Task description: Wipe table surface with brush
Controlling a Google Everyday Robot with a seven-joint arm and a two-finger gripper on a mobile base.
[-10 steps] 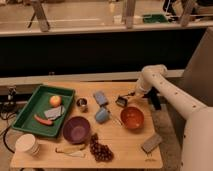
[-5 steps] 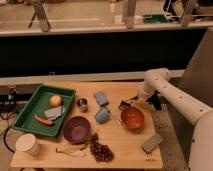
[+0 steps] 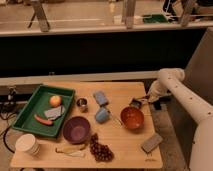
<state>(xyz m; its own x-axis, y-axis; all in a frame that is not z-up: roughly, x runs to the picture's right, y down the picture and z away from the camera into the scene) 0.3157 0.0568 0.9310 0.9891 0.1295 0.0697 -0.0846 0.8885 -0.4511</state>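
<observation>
While tool (image 3: pixel 139 101) grips brush (image 3: pixel 134 104), above table surface (image 3: pixel 125 146), beside orange bowl (image 3: pixel 132 118)

I have only one camera. It looks down from high on the near side, slanted toward the far wall, with the whole table surface (image 3: pixel 125 144) in frame; my gripper (image 3: pixel 142 101) shows right of centre, near the table's far right edge.

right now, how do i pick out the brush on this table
On the light tan wooden tabletop, go to the right side, where the robot's claw reaches in. At the claw's tip, behind the round orange bowl, sits the small dark blocky brush with a pale edge. It is much smaller than the bowl and darker than the grey rectangular block nearer the front.
</observation>
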